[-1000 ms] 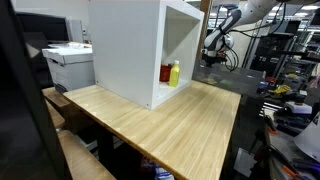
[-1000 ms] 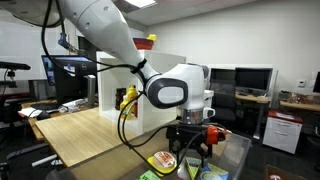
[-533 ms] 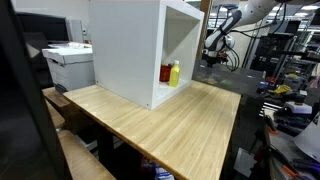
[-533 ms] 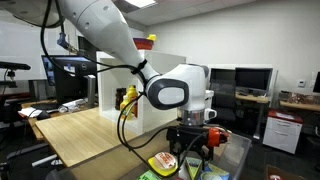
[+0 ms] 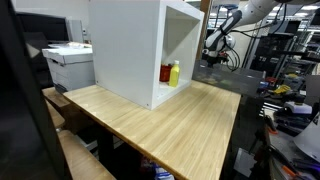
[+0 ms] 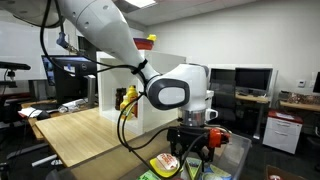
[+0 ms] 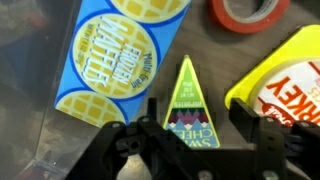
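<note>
The cheese wedge (image 7: pixel 187 98) is made out most clearly in the wrist view, lying on the surface (image 7: pixel 205 45) between the end effector's (image 7: pixel 195 118) spread fingers, a waffle box (image 7: pixel 110 50) beside it.

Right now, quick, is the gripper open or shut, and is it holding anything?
Gripper: open, fingers either side of the green cheese wedge, not clamped on it yet.

The cheese wedge (image 7: pixel 187 98) is green, edged yellow; the waffle box (image 7: pixel 110 50) is blue with yellow rounds; the tape ring (image 7: pixel 248 12) is orange-red; the packet (image 7: pixel 288 80) is yellow with red lettering; the gripper (image 7: pixel 195 120) is black.
</note>
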`<state>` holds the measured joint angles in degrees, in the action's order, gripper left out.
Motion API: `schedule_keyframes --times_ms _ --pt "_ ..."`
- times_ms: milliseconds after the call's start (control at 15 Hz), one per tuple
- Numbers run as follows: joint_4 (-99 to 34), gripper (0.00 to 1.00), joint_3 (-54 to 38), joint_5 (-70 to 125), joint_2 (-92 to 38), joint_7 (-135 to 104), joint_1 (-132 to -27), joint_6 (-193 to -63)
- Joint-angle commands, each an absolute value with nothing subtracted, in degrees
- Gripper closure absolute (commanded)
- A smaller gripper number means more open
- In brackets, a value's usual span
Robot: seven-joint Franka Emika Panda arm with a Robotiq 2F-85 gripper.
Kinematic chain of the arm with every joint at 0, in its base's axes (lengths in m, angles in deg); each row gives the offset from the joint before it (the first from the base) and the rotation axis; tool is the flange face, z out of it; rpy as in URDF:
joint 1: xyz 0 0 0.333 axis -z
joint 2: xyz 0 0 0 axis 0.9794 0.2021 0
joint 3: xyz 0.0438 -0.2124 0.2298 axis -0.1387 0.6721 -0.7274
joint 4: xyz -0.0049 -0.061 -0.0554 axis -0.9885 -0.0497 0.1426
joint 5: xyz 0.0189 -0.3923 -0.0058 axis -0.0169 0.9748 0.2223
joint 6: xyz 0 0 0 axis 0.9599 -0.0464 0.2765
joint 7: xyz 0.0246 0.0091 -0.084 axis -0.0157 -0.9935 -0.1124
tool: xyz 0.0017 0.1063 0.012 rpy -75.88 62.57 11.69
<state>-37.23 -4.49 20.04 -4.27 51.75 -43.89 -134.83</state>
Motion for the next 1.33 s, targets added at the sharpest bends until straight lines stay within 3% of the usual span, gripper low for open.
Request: schedule_keyframes --times_ms 0,67,267,533,800,933,1267 --pt "-37.7 0.34 -4.8 20.2 -4.4 50.6 -43.5 -135.1" --pt "-37.7 0.38 -4.7 20.2 -4.4 50.6 -43.5 -135.2" --pt "-37.6 0.37 -4.7 20.2 -4.3 50.4 -43.5 -135.0" --pt "-37.6 0.48 -4.7 20.2 -4.3 50.4 -43.6 -134.9" --pt "-37.5 0.65 -4.7 20.3 -4.3 50.4 -43.6 -134.9" --pt "-37.4 0.77 -4.7 20.2 -4.3 50.4 -43.6 -134.9" --pt "-37.5 0.78 -4.6 20.3 -4.6 50.5 -43.6 -134.6"
